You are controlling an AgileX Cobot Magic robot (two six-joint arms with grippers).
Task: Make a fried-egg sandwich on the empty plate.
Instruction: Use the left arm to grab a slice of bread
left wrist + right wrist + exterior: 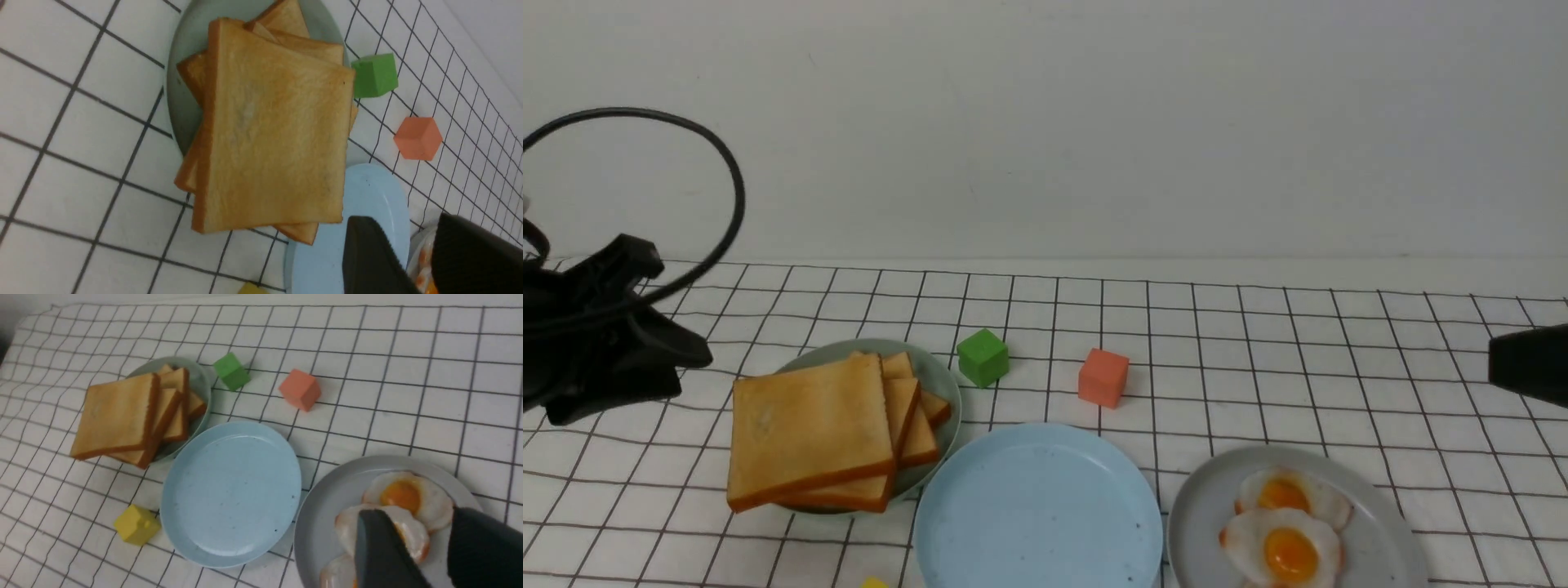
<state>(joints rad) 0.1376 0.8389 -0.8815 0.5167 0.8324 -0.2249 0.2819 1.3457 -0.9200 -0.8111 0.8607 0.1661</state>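
My left gripper [402, 228] hangs with its two dark fingers parted and nothing between them. It is at the left edge of the front view, off to the side of the toast stack [269, 130]. My right gripper [416, 524], at the right edge of that view, is likewise parted and empty, pointed toward the fried eggs [408, 498] without touching them. So I judge that nothing is built yet. The blue plate [1037, 506] lies bare at the lower middle of the front view, between the grey-green plate [927, 363] of toast at lower left and the grey plate [1205, 510] of eggs at lower right. Left to do: a slice down, an egg on it, a second slice on top. The blue plate is round, pale and shallow-rimmed, with tiny dark specks. Behind it sit a green block [983, 356] and an orange block [1103, 377], apart from all three plates.
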